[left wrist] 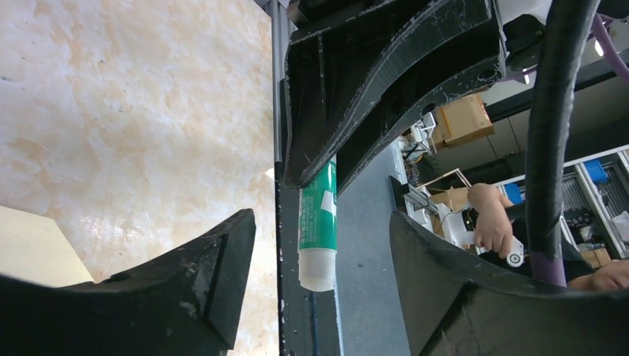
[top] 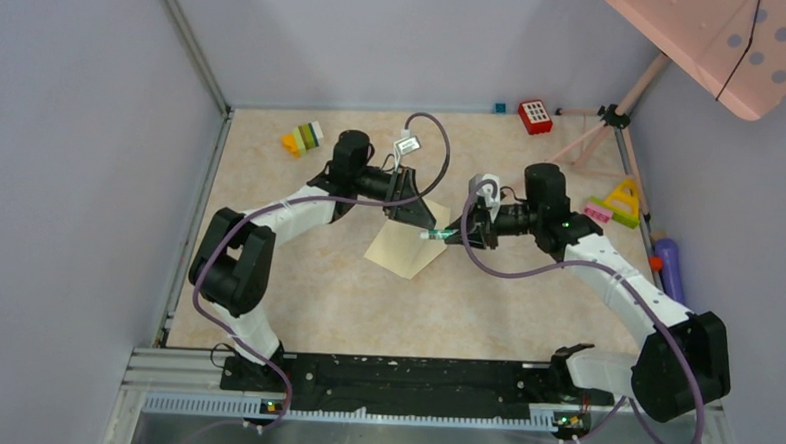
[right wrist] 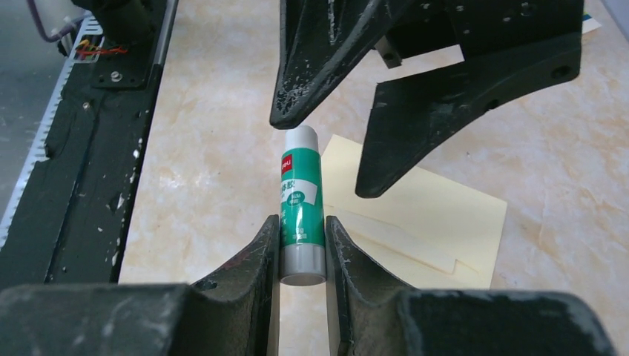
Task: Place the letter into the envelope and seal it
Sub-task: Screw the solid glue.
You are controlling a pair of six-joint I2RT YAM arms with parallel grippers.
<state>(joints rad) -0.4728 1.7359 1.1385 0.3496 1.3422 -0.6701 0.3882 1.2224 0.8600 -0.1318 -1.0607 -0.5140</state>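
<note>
Both arms meet over the middle of the beige marbled tabletop (top: 296, 288).

Right gripper (right wrist: 303, 222): clenched on a green-and-white cylindrical glue stick (right wrist: 301, 200). Both fingers press the tube near its grey base end, and the white cap end points away toward the other arm.

Left gripper (left wrist: 323, 233): released, with the jaws standing wide. In the left wrist view the stick's white end sits in the gap between its fingers (left wrist: 222, 259), with clearance on either side. In the right wrist view one left fingertip hangs just above the cap; I cannot tell whether they touch.

Pale yellow-cream rectangular paper envelope (top: 403, 247): flat on the table, turned diamond-wise, directly below the two grippers. The stick is held in the air just beside its edge on the right arm's side. A lighter folded layer crosses its face; I cannot tell whether that is flap or sheet.

Toward the back and right of the table, well apart from the envelope:
- stacked coloured toy blocks (top: 303, 138)
- red block with white squares (top: 535, 116)
- yellow triangular toy (top: 625, 200)
- purple bottle (top: 670, 269)
</note>
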